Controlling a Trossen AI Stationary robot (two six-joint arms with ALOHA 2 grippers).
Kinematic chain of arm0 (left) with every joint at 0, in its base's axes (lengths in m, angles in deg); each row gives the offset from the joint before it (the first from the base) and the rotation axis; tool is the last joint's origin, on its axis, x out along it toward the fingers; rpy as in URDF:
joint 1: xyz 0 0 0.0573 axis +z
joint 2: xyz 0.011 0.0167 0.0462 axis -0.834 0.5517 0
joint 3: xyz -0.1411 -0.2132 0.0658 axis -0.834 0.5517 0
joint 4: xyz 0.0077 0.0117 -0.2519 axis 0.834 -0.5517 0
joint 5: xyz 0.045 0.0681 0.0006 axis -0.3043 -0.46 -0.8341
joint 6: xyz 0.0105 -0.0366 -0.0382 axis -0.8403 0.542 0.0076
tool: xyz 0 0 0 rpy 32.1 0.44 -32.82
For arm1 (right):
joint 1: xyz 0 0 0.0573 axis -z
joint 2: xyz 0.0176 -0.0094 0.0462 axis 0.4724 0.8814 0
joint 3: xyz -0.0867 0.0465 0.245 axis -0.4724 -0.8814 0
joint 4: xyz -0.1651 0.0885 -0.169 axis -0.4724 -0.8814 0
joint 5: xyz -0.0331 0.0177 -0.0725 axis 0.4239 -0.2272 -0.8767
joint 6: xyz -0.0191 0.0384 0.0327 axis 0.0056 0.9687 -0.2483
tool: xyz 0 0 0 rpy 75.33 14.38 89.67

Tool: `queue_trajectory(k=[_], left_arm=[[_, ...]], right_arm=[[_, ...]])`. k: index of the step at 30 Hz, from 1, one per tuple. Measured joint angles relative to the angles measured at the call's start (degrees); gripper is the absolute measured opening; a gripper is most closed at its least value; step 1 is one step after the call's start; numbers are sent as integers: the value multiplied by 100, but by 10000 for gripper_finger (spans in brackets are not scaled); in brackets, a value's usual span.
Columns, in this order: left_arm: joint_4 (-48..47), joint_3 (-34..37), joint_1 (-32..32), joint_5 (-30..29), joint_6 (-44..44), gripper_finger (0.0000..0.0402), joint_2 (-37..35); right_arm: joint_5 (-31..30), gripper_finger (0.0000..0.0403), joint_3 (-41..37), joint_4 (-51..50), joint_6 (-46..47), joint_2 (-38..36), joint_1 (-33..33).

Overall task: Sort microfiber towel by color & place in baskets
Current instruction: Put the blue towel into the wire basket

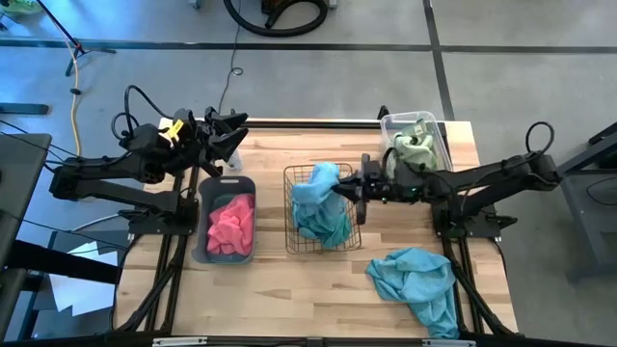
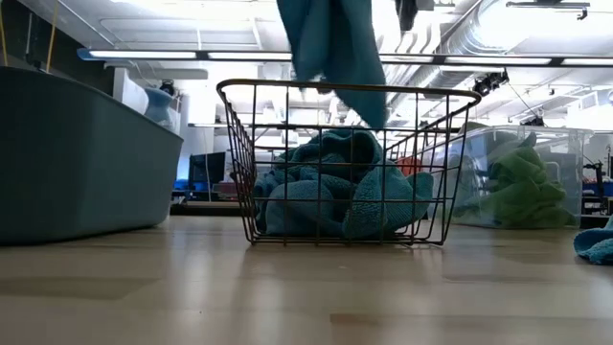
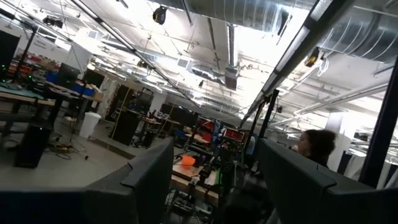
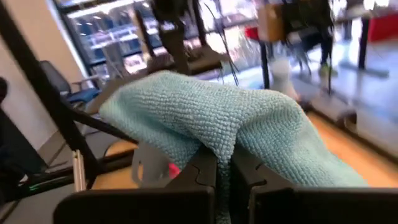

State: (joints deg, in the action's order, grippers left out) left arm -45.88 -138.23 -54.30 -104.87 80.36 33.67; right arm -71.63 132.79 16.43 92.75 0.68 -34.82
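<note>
My right gripper [image 1: 347, 186] is shut on a teal towel [image 1: 323, 178] above the copper wire basket [image 1: 292, 241], which holds more teal cloth [image 2: 335, 192]. In the low view the held towel [image 2: 335, 43] hangs from above, its lower tip [image 2: 375, 117] just inside the basket's rim. Pink towels [image 1: 231, 224] lie in the grey-blue tub [image 1: 202, 241]. Green towels [image 1: 416, 146] fill the clear bin [image 1: 388, 123]. Another teal towel [image 1: 421, 284] lies crumpled on the table near the right front. My left gripper [image 1: 229, 135] is open, raised over the far left of the table. My right gripper pinches the teal towel between its two fingers at a bunched fold [image 4: 219, 134], several layers draped over the fingertips. The fingers come in roughly level from the table's right. The towel is lifted clear and hangs slack below the fingers, over the wire basket.
The three containers stand in a row across the table's middle and far right. Bare wood lies along the near edge [image 1: 289, 299] left of the loose teal towel. Beyond the table are workshop benches, and a person's head [image 3: 318, 144] shows in the left wrist view.
</note>
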Motion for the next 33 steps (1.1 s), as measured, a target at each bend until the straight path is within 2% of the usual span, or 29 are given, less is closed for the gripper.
queue_trajectory(k=[5, 14, 22, 27, 33], left_arm=[[-23, 0, -2, 23, 2, 225, -5], [-416, 0, 2, -162, -814, 225, -145], [-473, 0, 2, -326, -1523, 225, -235], [-495, 0, 2, -326, -1694, 225, -417], [-808, 0, 2, -323, -1696, 225, -728]], right_arm=[[242, 0, -59, -334, 576, 288, 77], [174, 0, 582, -2789, 249, 879, 109], [417, 0, 1629, -4430, -651, 1867, 405], [745, 0, 2286, -4909, -1299, 2683, 664], [995, 11, 2991, -5627, -1643, 3436, 791]])
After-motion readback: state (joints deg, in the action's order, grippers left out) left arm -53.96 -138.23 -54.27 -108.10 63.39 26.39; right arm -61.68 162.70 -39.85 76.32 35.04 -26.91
